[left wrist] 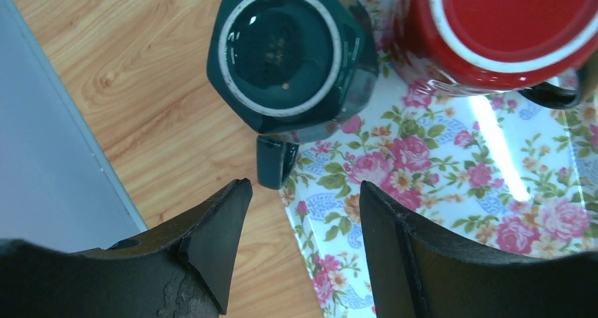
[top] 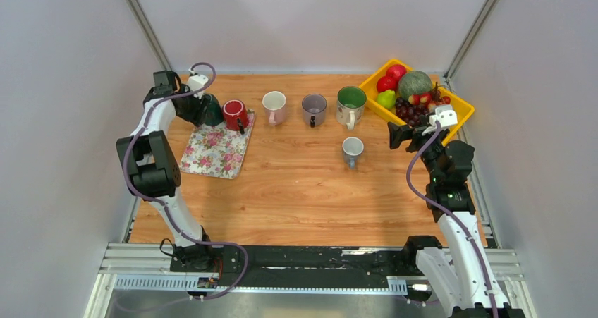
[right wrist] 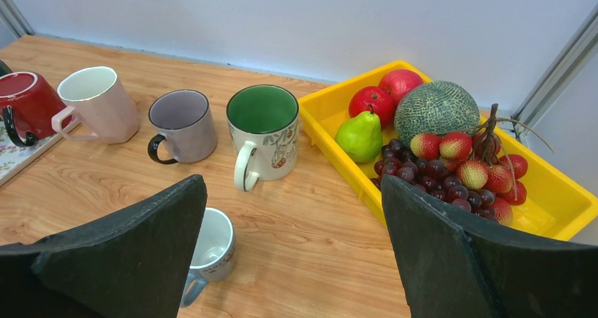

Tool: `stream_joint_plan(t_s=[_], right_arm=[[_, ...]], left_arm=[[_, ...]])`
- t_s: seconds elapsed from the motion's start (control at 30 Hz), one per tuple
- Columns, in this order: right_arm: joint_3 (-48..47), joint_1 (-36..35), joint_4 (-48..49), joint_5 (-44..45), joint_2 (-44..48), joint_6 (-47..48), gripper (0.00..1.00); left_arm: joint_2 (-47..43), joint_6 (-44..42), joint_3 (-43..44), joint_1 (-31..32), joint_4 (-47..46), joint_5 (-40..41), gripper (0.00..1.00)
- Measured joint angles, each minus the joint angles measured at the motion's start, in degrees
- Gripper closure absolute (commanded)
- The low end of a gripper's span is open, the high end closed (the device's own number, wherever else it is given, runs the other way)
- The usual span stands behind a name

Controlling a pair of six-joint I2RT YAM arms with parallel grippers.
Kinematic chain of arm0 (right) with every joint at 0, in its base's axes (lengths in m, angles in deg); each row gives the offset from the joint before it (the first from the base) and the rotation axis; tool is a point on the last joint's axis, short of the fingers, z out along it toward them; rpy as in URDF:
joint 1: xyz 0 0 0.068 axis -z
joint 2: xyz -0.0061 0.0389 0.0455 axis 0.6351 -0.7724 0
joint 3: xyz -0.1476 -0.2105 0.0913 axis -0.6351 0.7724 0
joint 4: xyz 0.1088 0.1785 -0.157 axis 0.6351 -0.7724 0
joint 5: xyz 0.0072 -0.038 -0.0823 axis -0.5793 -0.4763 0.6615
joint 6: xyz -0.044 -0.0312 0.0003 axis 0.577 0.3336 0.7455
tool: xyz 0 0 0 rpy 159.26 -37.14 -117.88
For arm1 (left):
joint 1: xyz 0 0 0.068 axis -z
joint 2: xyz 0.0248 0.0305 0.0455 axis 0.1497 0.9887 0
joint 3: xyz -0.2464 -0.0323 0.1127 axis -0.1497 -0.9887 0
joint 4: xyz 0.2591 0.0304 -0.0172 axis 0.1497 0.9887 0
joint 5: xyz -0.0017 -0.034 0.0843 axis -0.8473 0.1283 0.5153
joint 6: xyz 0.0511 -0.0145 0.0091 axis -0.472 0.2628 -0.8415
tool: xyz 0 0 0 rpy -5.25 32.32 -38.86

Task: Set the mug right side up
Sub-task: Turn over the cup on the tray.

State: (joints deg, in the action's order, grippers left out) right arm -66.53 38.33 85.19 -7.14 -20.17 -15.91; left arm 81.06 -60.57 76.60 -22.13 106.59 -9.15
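Holding the left gripper (left wrist: 303,187) partly open over the far left corner of the bench, clasping nothing. Pointing both fingers (left wrist: 211,240) toward the dark green mug (left wrist: 289,50), near it but not touching. Finding that mug upside down, pale foot ring facing up, sitting at the left edge of the flowered tray (left wrist: 437,184), right where tray meets bare wood. Facing its handle (left wrist: 273,161), turned toward the gap between the fingers. Seeing the red mug (left wrist: 493,29) just beside it on the same tray, also upside down.

Holding the right gripper (right wrist: 293,184) spread wider near the right edge of the bench, gripping nothing, hovering near a small pale mug (right wrist: 211,247) standing upright. Looking past it along the far edge at a pink mug (right wrist: 99,103), a grey mug (right wrist: 185,124) and a green-lined mug (right wrist: 264,135), all mouth up in a row. Noting a yellow bin (right wrist: 328,103) of fruit (right wrist: 434,110) in the far right corner, just beside the green-lined mug.
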Motion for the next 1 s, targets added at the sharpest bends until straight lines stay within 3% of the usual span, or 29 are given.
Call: stream_joint_plan(t_s=[0.43, 1.0], right_arm=[[0.0, 0.0, -0.2, -0.3, -0.6, 0.0, 0.0], [0.0, 0.0, -1.1, -0.7, -1.6, 0.0, 0.0]], left_arm=[[6.2, 0.4, 6.1, -1.3, 0.4, -4.0, 0.38], [11.1, 7.8, 15.4, -1.6, 7.3, -4.3, 0.36]])
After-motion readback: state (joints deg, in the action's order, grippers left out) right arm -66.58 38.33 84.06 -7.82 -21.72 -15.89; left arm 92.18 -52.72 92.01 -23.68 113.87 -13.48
